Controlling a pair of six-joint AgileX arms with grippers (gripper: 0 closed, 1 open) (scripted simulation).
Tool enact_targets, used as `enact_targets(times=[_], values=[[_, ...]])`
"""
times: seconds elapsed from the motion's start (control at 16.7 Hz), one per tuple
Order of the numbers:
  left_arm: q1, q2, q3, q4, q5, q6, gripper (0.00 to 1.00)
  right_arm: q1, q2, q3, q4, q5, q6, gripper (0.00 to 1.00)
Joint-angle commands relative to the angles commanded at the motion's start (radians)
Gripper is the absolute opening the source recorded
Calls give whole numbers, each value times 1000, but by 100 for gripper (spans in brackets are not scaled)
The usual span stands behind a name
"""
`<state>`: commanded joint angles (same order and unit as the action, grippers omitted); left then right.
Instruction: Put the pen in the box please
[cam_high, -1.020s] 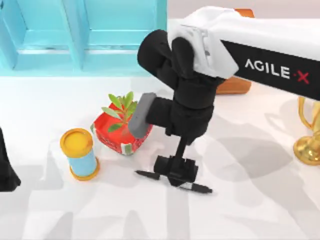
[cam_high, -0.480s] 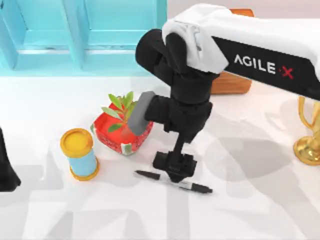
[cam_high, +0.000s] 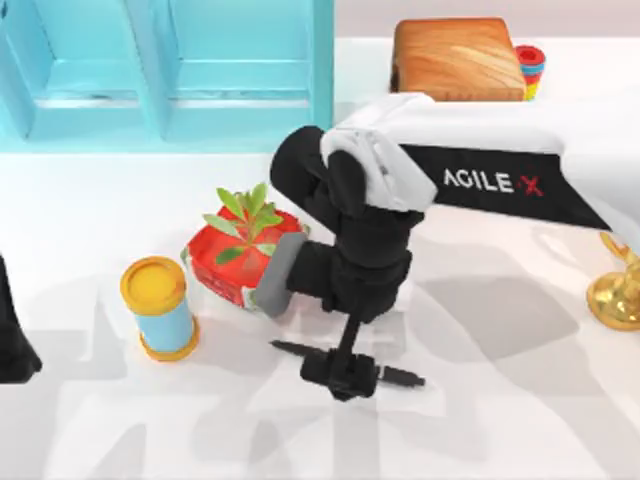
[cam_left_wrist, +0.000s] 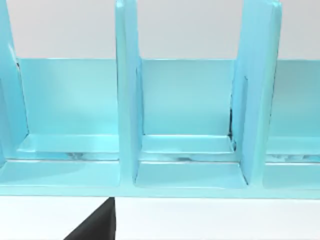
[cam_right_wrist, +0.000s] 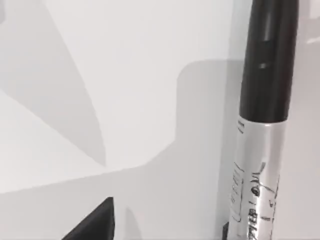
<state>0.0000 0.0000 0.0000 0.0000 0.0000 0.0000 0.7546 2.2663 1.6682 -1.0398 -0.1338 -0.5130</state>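
R hand over pen | grip unclear | white table

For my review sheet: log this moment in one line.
right gripper: low over pen | pen: flat on table | box: far right | left arm: parked

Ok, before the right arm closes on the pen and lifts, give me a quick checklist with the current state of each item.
1. Right gripper over the middle of the pen: ok, both pen ends stick out either side in the top view.
2. Pen lying flat on the table: ok.
3. Fingers either side of the pen: cannot tell.
4. Red planter and yellow-topped can apart from the pen: ok.
5. Wooden box unobstructed at the far side: ok; stacked coloured rings sit beside it.
6. Left gripper parked at the left edge: ok.
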Motion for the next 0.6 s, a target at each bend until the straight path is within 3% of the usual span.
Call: enact_targets(times=[0.42,0.6], values=[[0,0,0,0,0,0,100,9,28,-84,97,0,10,100],[0,0,0,0,0,0,100,9,28,-84,97,0,10,77]])
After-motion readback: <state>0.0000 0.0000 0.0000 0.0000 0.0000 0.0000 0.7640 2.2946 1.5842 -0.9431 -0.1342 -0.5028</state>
